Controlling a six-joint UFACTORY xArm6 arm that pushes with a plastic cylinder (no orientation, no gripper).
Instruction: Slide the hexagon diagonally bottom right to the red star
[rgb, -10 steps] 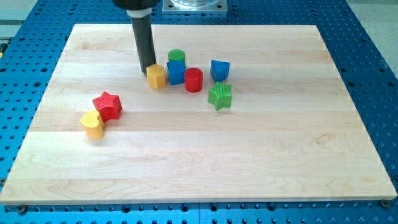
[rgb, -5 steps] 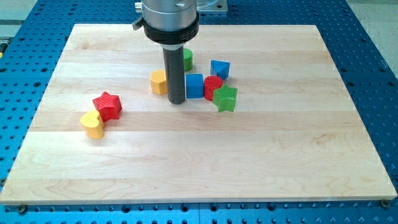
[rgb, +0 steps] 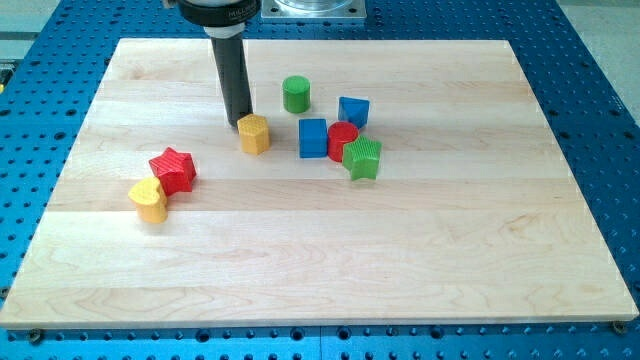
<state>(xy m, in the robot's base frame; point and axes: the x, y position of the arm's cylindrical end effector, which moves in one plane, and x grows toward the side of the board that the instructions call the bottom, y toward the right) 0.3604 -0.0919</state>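
Observation:
The yellow hexagon (rgb: 254, 133) lies on the wooden board, left of the middle cluster of blocks. My tip (rgb: 240, 121) stands just above and to the left of it, touching or nearly touching its upper left edge. The red star (rgb: 173, 170) sits toward the view's left, lower than the hexagon. A yellow heart-shaped block (rgb: 149, 199) rests against the star's lower left.
A green cylinder (rgb: 295, 94) stands right of the rod. A blue cube (rgb: 313, 138), a red cylinder (rgb: 342, 141) and a green star-like block (rgb: 361, 158) are bunched together to the hexagon's right. A blue block (rgb: 352, 111) sits above them.
The rod swung from the hexagon's upper left to its right side, shoving the blue cube and red cylinder rightward, then returned to the hexagon's upper left. The hexagon barely moved.

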